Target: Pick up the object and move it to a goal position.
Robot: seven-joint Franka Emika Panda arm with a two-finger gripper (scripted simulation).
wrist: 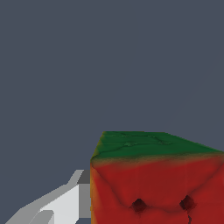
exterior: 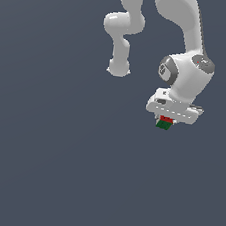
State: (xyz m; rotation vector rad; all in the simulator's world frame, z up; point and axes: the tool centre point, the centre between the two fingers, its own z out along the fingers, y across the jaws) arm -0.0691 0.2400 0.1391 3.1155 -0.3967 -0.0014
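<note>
with the tiny red and green cube (exterior: 164, 123) pinched between the narrow jaws of the gripper (exterior: 165, 121) under the arm's white hand, best to carry slowly and level, keeping firm pressure toward the unseen goal.

Obstacles: the arm's own links (exterior: 123, 30) above. Cube (exterior: 164, 123) sits directly under the gripper (exterior: 165, 121), one finger (wrist: 65, 203) against its side. Remaining surface (exterior: 52, 167): open on all sides.
</note>
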